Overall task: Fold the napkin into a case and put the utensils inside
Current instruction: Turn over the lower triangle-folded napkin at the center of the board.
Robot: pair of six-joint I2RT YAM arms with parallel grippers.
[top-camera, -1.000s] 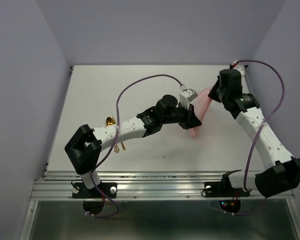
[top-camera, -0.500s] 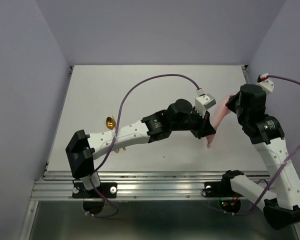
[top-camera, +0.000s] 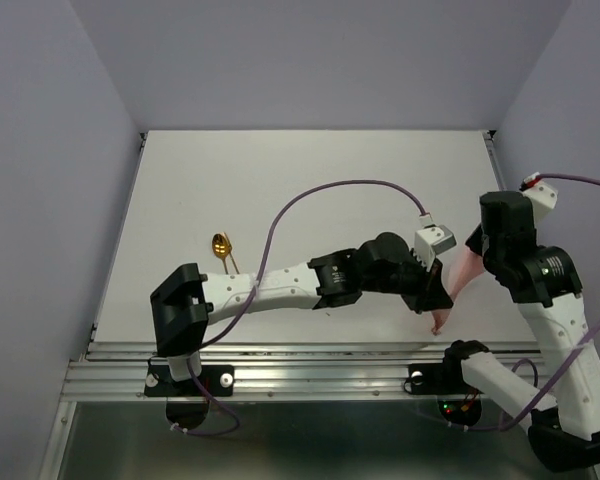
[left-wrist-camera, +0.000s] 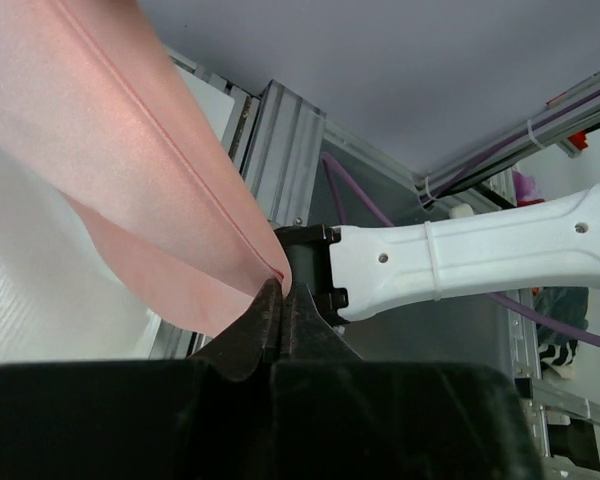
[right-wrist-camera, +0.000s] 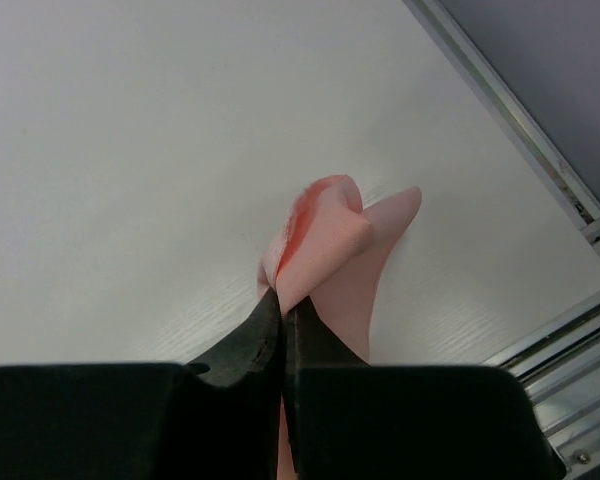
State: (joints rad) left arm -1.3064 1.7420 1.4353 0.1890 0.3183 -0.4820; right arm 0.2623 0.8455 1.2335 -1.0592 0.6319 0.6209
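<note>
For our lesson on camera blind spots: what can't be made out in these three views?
Top view: both arms hide most of the salmon-pink cloth napkin; its folds are unclear.
Left wrist view: the napkin runs off the top and left edges.
Top view: two small gold metal utensils show, too small for detail.
Right wrist view: the right gripper covers the napkin's pinched edge.

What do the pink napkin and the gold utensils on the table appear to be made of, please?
The napkin looks like thin soft cloth, salmon pink with a faint sheen: it drapes in folds and shows a hemmed edge. The utensils look like polished metal, gold-coloured, perhaps only plated: a rounded head glints.
</note>
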